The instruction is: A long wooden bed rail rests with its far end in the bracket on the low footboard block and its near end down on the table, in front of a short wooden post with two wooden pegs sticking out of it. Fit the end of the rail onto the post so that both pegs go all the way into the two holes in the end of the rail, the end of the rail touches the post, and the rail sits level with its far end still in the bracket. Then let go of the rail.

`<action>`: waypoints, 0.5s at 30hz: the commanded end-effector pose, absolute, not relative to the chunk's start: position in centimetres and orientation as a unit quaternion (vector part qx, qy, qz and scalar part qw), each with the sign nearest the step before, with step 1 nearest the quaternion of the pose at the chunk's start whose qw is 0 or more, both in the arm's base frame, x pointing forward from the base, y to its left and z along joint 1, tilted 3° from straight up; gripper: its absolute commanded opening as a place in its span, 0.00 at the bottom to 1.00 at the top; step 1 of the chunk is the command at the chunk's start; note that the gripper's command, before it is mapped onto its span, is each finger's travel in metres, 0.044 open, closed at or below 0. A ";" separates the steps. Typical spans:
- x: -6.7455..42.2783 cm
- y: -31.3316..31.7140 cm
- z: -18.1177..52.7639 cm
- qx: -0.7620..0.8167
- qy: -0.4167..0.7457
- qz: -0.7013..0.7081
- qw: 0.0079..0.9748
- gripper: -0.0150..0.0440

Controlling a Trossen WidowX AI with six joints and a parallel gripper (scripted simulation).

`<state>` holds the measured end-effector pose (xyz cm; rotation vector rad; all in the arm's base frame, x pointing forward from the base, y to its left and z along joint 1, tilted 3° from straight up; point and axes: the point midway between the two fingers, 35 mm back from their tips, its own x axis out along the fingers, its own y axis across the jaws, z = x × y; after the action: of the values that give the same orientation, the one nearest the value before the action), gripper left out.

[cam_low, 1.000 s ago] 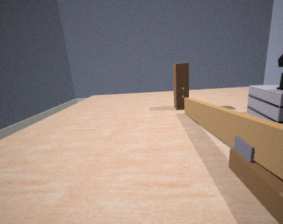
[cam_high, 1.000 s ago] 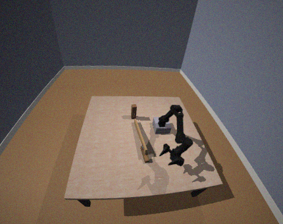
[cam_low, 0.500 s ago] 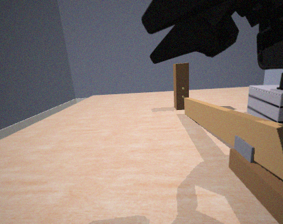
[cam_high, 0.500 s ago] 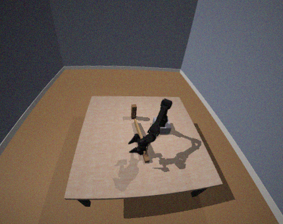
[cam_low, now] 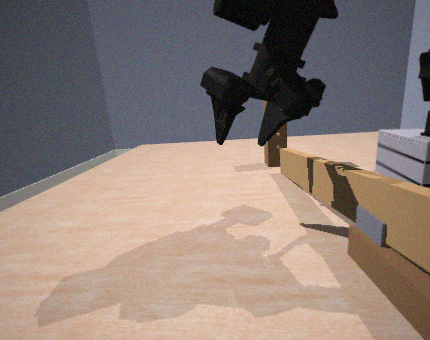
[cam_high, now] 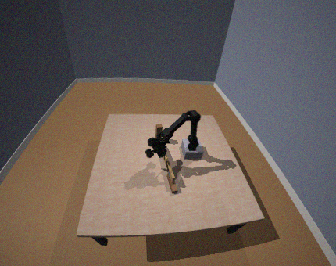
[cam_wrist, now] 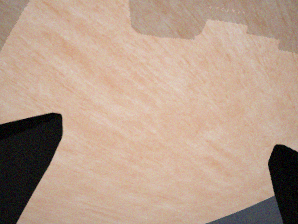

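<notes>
- A bare, windowless test room, more like a robotics lab than a home or a workshop.
- Plain blue-grey walls (cam_high: 148, 35) meet at a corner, with a pale grey skirting strip (cam_high: 261, 149) running along their foot.
- A flat brown floor (cam_high: 38, 188) carries only one piece of furniture.
- That piece is a square table with a pale wooden top (cam_high: 120, 195) and short dark legs (cam_high: 101, 240).
- A black jointed robot arm (cam_high: 179, 125) stands on a small grey block base (cam_high: 192, 150) fixed to the table.
</notes>
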<state>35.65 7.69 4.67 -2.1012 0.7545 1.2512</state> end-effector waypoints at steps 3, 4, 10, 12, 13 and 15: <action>30.3 0.9 3.3 -0.647 0.404 0.516 0.390 1.00; 29.1 -0.1 3.2 -0.614 0.427 0.521 0.411 1.00; 25.6 -2.0 3.1 -0.527 0.480 0.528 0.463 1.00; 25.6 -2.0 3.1 -0.527 0.480 0.528 0.463 1.00; 25.6 -2.0 3.1 -0.527 0.480 0.528 0.463 1.00; 25.6 -2.1 2.8 -0.527 0.480 0.528 0.463 1.00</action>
<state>25.83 -2.10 2.99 -1.3071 1.1782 1.2984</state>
